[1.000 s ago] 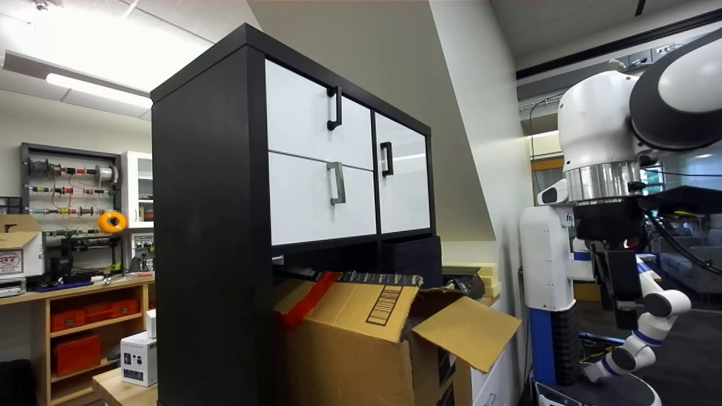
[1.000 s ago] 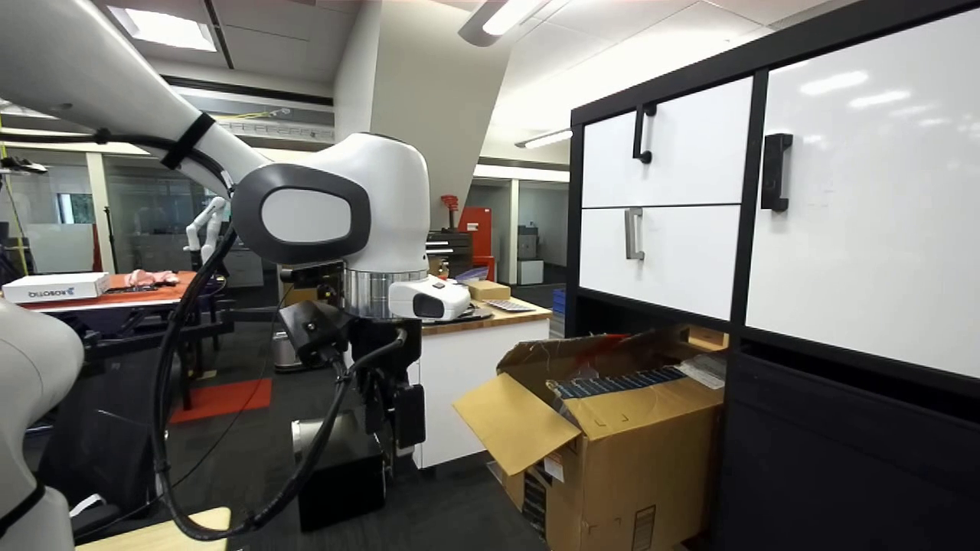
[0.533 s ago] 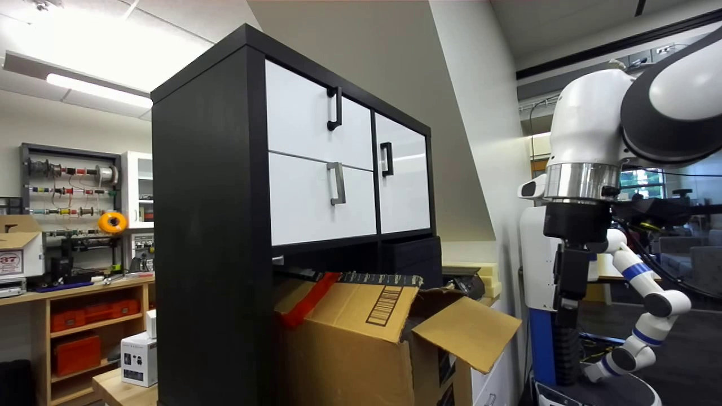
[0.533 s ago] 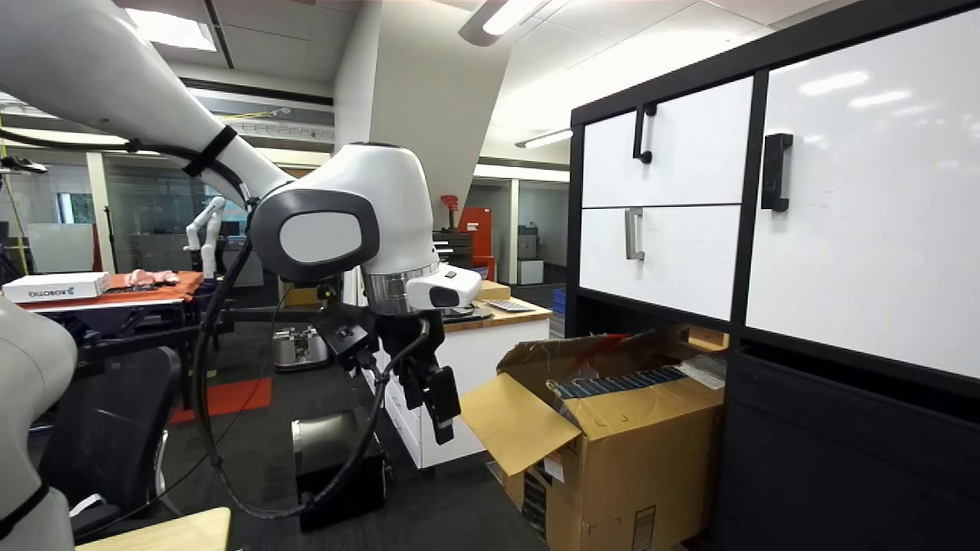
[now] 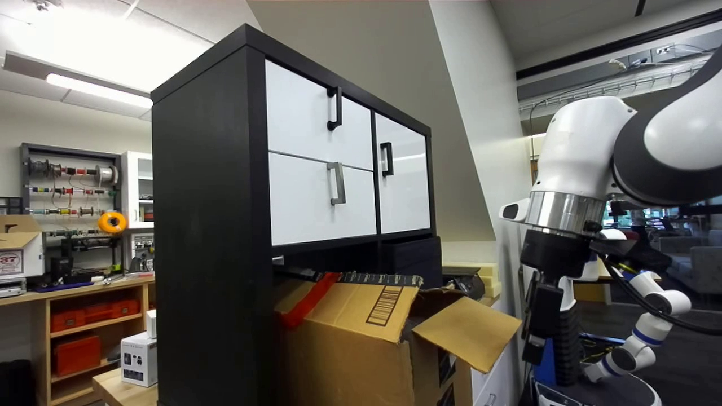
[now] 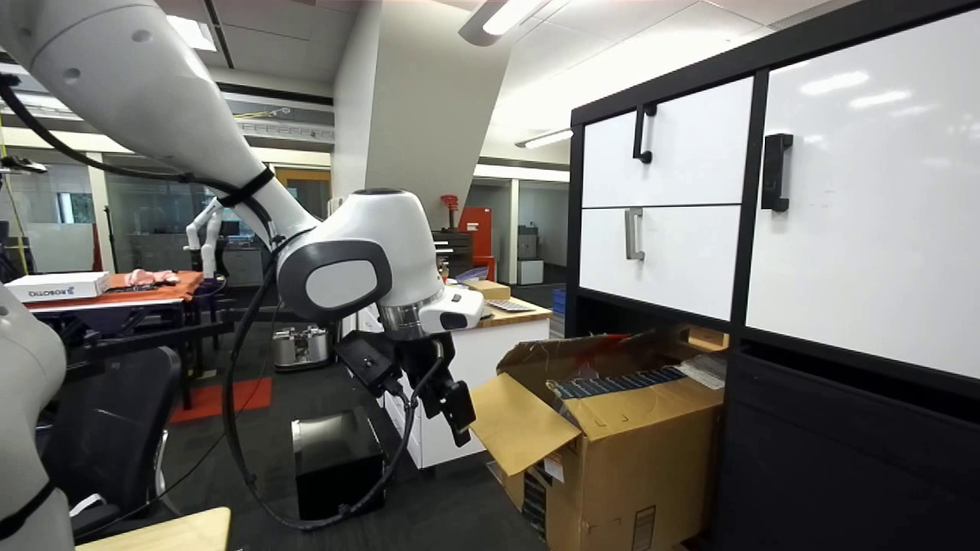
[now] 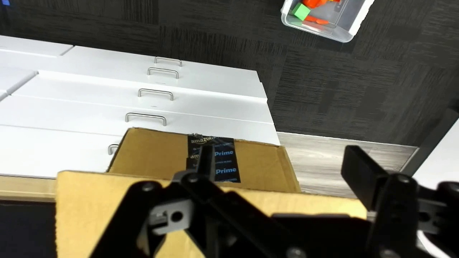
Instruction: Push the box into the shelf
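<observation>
The box (image 5: 350, 361), a large brown carton with loose flaps and a red strip on top, also shows in an exterior view (image 6: 651, 474). It sits partly inside the open lower compartment of the shelf (image 5: 203, 225), its front end sticking out. The black shelf with white fronts (image 6: 666, 260) rises above it. My gripper (image 5: 533, 349) is tilted, its tips close to the box's raised front flap (image 6: 521, 425); contact cannot be told. In the wrist view my gripper (image 7: 279, 154) is open, nothing between the fingers, with the box's taped face (image 7: 258, 161) beyond.
A dark bin (image 6: 842, 459) fills the compartment beside the box. A white drawer cabinet (image 6: 459, 413) stands behind. A black box (image 6: 337, 459) is on the floor. Another robot (image 5: 637, 338) stands behind my arm. A clear tub (image 7: 322, 28) lies on the carpet.
My arm has moved toward the box, and the gripper has tilted from pointing straight down to slanting toward the front flap. The box and shelf have not visibly moved.
</observation>
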{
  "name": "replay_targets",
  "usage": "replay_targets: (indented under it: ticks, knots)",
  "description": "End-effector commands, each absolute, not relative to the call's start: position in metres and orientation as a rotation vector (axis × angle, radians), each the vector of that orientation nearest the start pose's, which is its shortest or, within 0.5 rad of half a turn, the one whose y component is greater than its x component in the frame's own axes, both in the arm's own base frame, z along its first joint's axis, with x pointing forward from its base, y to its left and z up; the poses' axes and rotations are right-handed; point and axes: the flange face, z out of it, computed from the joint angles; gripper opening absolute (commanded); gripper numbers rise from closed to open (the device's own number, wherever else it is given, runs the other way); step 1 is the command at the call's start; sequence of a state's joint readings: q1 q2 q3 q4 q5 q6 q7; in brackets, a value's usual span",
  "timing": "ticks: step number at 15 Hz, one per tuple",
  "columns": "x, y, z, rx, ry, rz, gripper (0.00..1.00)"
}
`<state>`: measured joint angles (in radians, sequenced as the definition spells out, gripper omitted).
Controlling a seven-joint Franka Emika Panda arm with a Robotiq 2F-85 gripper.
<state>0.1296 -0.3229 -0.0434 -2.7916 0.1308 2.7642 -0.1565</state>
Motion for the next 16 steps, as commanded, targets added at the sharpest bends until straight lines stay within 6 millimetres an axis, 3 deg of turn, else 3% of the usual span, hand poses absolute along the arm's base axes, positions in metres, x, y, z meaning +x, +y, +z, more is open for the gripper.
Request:
replay_targets:
  ticks: [1,10,16]
  knots:
    - [0.404,0.039,0.306,-3.018,-0.187,-0.512,0.60]
    - [0.443,0.024,0.260,-3.053,-0.138,-0.707,0.03]
    - [0.481,0.019,0.247,-3.050,-0.143,-0.798,0.00]
